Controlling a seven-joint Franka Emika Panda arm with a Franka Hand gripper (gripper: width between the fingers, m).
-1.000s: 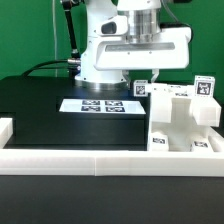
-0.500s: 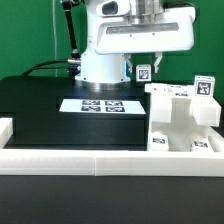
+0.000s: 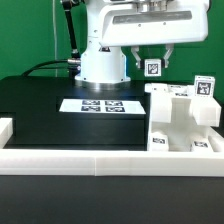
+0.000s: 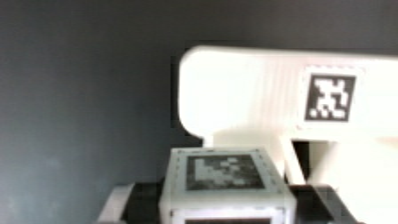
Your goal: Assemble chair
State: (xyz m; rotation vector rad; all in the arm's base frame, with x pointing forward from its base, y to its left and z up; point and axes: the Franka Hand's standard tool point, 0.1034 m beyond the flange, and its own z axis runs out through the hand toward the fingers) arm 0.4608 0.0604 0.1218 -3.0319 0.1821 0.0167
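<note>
exterior view: the claw is clamped on a small white tagged chair part, held in the air above the stepped white chair assembly on the black desk. wrist view: the tagged part sits between the claw's fingers, near the assembly.

Gripper and its tagged part rise toward the top of the frame

In the exterior view the gripper climbs from just above the chair at right to the upper right, carrying a small white part; the arm's white body now crops at the top edge, and a gap opens between part and chair.
</note>
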